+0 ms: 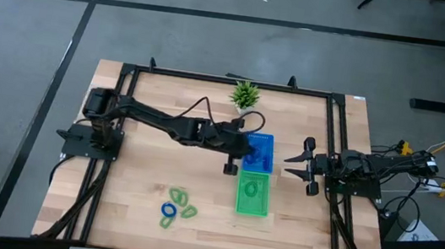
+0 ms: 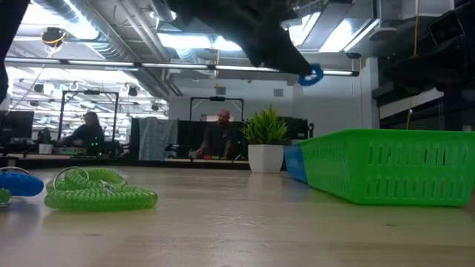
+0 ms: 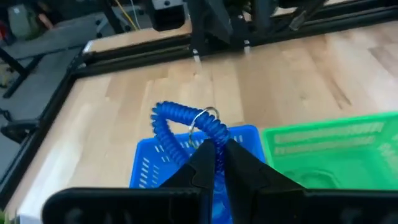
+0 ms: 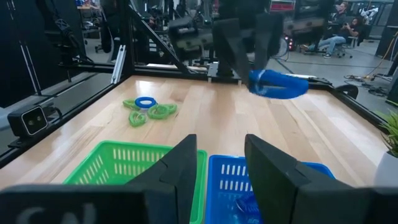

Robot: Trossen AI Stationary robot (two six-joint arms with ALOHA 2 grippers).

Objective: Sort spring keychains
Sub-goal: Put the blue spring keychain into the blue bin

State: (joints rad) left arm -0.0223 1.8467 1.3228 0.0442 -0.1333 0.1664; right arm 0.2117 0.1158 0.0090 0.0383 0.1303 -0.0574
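While the blue tray is being approached from above, a blue spring keychain is being pinched by the left gripper; the right gripper is being kept spread nearby. If released off-centre, the coil could be bounced over the rim into the green tray

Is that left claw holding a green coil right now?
No, the left claw is shut on a blue spring keychain, held above the blue tray.

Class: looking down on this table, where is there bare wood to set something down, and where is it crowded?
Bare: the strip between the loose keychains and green tray, and the corner left of the plant. Crowded: the middle, where the left gripper holds a blue keychain above the blue tray.
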